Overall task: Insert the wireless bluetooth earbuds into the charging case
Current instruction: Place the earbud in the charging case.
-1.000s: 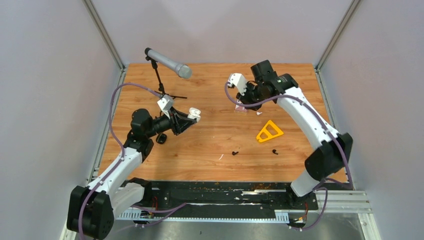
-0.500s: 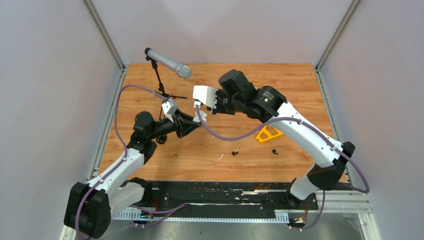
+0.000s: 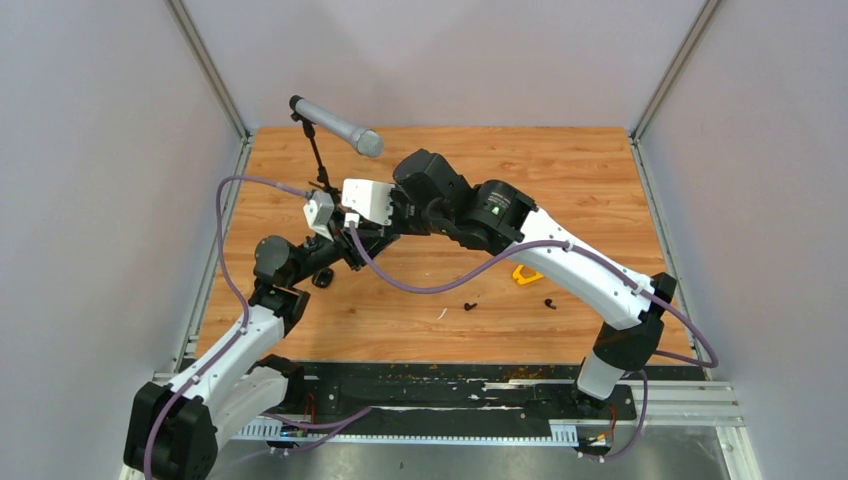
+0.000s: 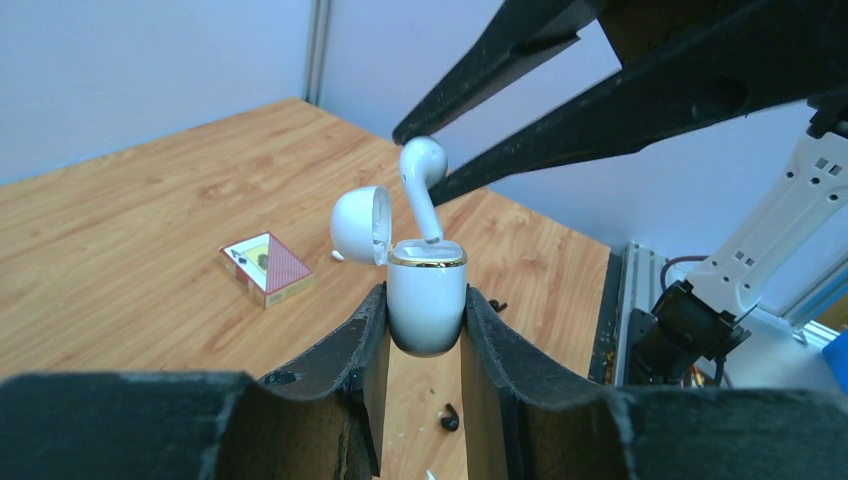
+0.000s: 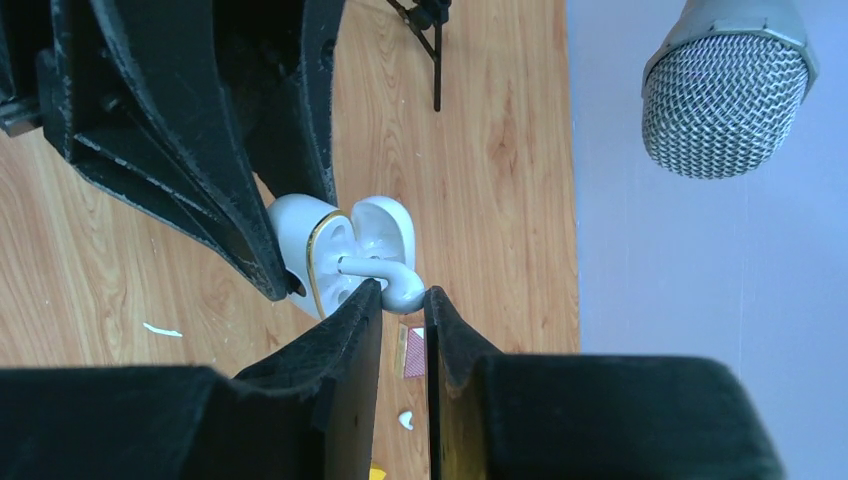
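My left gripper point(image 4: 425, 300) is shut on the white charging case point(image 4: 427, 300), held upright above the table with its lid point(image 4: 360, 225) open. My right gripper point(image 5: 402, 293) is shut on the head of a white earbud point(image 5: 400, 285). The earbud's stem points into the case point(image 5: 300, 235), with its tip at the opening. The same earbud shows in the left wrist view point(image 4: 423, 190). A second white earbud point(image 5: 406, 420) lies on the table. Two black earbuds point(image 3: 470, 306) point(image 3: 549, 302) lie on the near table. In the top view the right arm hides the case.
A microphone point(image 3: 338, 127) on a thin stand is at the back left, close to both grippers. A small card box point(image 4: 265, 267) lies beyond the case. A yellow triangle point(image 3: 525, 273) and a thin white sliver point(image 3: 441, 314) lie mid-table. A small black object point(image 3: 322, 277) sits by the left arm.
My right arm has swung left from the far middle, carrying the white earbud to the case. My left gripper has drawn back a little to the left with the case.
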Available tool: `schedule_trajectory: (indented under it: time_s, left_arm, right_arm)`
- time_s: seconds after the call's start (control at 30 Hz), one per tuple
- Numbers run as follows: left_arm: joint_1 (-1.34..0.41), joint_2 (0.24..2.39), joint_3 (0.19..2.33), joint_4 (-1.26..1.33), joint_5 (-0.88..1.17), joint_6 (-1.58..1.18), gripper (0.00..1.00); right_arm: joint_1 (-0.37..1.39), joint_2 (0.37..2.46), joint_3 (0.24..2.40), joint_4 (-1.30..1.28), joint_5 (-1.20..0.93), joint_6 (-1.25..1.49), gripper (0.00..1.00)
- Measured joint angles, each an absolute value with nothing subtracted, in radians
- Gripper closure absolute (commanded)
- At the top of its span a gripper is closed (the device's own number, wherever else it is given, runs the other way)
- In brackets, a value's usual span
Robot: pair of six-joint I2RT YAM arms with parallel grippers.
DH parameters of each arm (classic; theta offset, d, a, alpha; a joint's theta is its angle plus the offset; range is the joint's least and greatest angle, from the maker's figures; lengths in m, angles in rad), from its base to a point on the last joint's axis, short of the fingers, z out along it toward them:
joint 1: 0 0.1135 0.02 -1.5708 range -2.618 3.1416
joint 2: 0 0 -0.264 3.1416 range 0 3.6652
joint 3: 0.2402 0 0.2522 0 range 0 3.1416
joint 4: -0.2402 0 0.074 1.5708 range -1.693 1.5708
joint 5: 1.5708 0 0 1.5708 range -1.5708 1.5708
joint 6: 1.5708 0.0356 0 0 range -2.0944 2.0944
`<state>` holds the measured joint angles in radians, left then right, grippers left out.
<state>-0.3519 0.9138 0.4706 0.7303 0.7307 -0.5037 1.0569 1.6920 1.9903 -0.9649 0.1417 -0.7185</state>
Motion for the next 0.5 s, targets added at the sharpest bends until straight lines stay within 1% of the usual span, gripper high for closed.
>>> schedule_trajectory:
  time_s: [0.23, 0.5]
  left_arm:
    - [-0.352, 0.874, 0.402, 0.786, 0.697, -0.537, 1.00]
    - [-0.352, 0.847, 0.391, 0.812, 0.679, -0.537, 1.00]
  right_arm:
    - [1.085, 1.718, 2.053, -0.967, 0.160, -0.703, 1.00]
    - [1.093, 1.760, 2.076, -0.967, 0.187, -0.702, 1.00]
